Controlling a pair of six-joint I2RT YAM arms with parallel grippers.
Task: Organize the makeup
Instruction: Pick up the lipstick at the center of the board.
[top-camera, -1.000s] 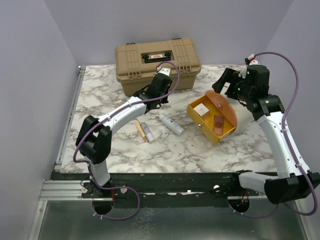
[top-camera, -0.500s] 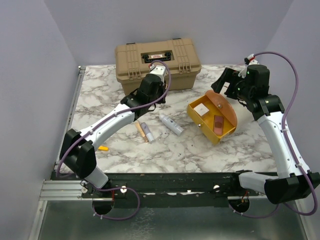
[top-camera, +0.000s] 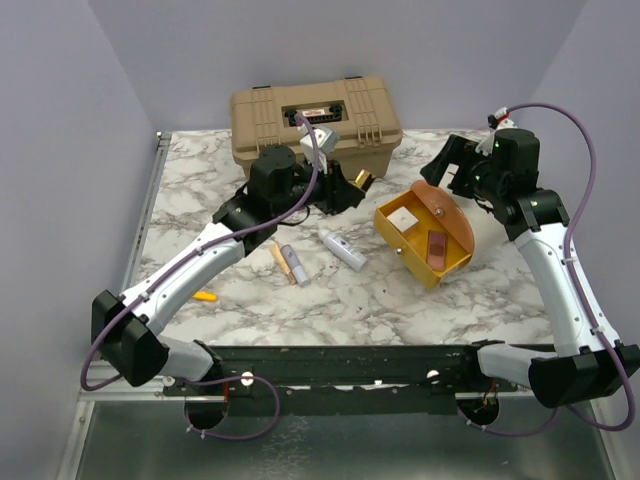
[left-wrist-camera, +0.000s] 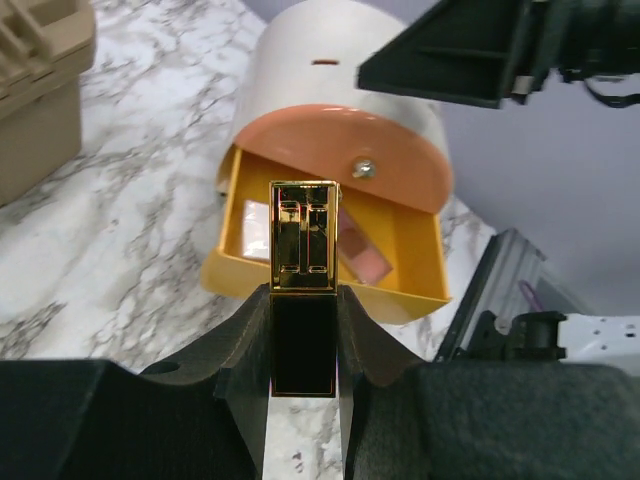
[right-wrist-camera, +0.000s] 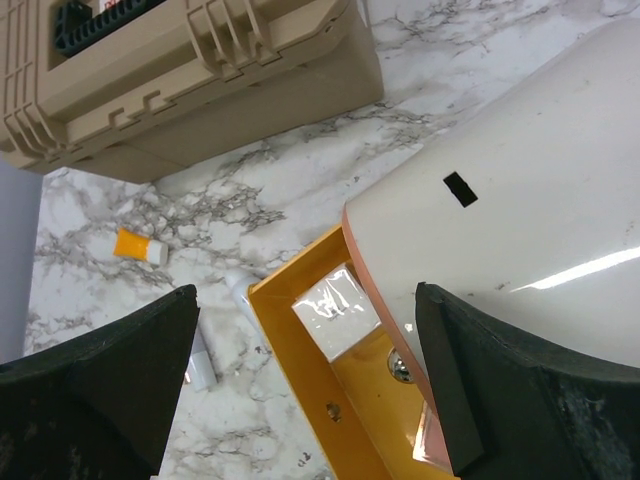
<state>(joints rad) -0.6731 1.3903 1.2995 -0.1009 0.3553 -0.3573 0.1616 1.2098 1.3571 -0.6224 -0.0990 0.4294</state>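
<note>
The left arm (top-camera: 200, 265) has swung from the case (top-camera: 315, 120) toward the yellow drawer on the counter. The left gripper (left-wrist-camera: 303, 312) is clamped on a gold-and-black stick (left-wrist-camera: 303, 240), which probably goes into the drawer (left-wrist-camera: 400, 285) next. The right gripper (right-wrist-camera: 305, 340) stands wide open at the drawer, holding nothing. The left wrist view and the top view show the grip; only the top view shows the tubes (top-camera: 343, 250) left mid-counter.
</note>
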